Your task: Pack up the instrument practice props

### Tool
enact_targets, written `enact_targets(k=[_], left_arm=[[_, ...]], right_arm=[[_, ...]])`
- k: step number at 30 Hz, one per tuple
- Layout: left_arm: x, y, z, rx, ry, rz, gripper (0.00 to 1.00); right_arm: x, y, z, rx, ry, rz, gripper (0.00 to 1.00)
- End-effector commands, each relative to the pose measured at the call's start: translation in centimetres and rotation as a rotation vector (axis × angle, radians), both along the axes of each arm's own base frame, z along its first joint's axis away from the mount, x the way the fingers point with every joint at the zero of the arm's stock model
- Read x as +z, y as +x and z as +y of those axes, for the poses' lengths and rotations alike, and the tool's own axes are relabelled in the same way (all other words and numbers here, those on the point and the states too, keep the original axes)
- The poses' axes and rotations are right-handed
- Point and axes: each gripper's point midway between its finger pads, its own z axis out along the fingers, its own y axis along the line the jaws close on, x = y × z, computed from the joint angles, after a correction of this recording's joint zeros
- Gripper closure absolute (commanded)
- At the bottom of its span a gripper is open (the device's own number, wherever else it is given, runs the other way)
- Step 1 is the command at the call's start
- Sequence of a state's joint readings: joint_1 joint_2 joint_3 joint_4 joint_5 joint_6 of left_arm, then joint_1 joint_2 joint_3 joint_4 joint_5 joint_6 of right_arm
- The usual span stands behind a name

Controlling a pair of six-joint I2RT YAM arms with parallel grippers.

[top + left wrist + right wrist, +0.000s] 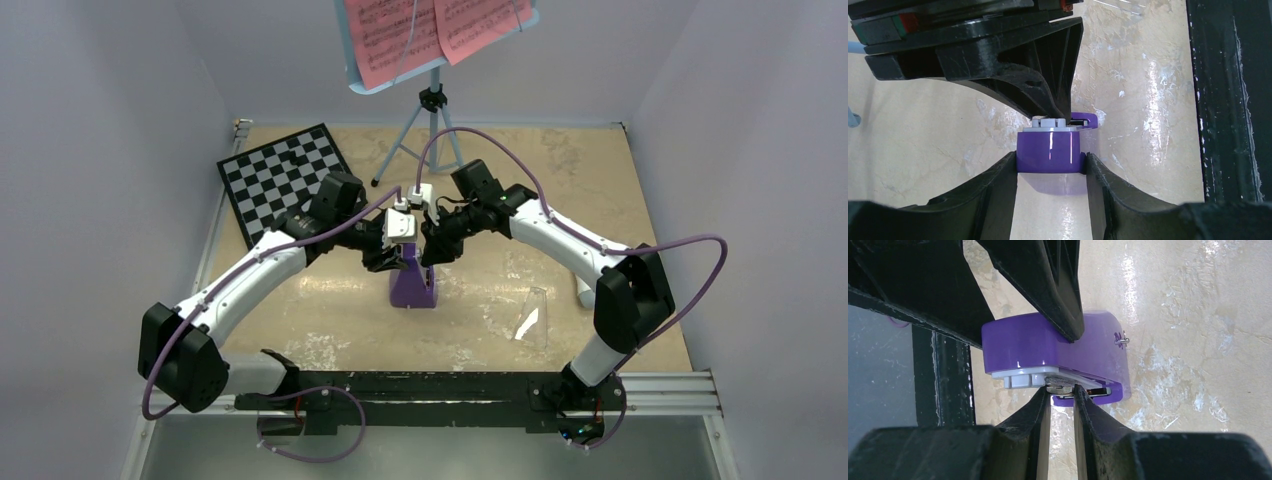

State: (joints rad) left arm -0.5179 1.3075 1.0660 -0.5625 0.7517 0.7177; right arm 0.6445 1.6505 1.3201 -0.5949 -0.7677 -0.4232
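The purple metronome-like wedge [412, 285] stands upright mid-table. My left gripper [392, 258] is shut on its upper body; in the left wrist view both fingers press the purple sides [1050, 150]. My right gripper [432, 250] is shut on the small brass pendulum weight [1061, 388] at the wedge's [1023, 347] front face. The clear cover [532, 318] lies apart on the table to the right. The light-blue music stand [432, 100] with pink pages [430, 25] stands at the back. The white tube [583, 292] is mostly hidden behind my right arm.
The black-and-white chessboard [285, 180] lies at the back left. A black rail [440, 385] runs along the near edge and also shows in the left wrist view [1228, 100]. Walls close in on three sides.
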Motion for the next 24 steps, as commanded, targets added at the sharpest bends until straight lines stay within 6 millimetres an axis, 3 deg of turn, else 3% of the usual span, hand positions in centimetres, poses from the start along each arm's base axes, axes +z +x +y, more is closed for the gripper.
enact_targets(k=[1, 9, 12, 16, 24], left_arm=[[0.2, 3.6, 0.4, 0.110, 0.020, -0.130, 1.00], [1.1, 6.6, 1.2, 0.344, -0.012, -0.125, 1.00], [1.3, 6.8, 1.1, 0.363, -0.025, -0.121, 1.00], [0.9, 6.2, 1.0, 0.331, -0.022, -0.114, 1.00], [-0.3, 1.8, 1.4, 0.054, 0.019, -0.204, 1.00]], right_arm=[[4.3, -1.9, 2.6, 0.096, 0.138, 0.014, 1.00], [4.0, -2.5, 2.3, 0.092, 0.132, 0.029, 1.00], [3.9, -2.7, 2.2, 0.091, 0.131, 0.039, 1.00], [3.8, -2.9, 2.3, 0.101, 0.135, 0.043, 1.00], [4.2, -3.0, 1.8, 0.078, 0.118, 0.055, 1.00]])
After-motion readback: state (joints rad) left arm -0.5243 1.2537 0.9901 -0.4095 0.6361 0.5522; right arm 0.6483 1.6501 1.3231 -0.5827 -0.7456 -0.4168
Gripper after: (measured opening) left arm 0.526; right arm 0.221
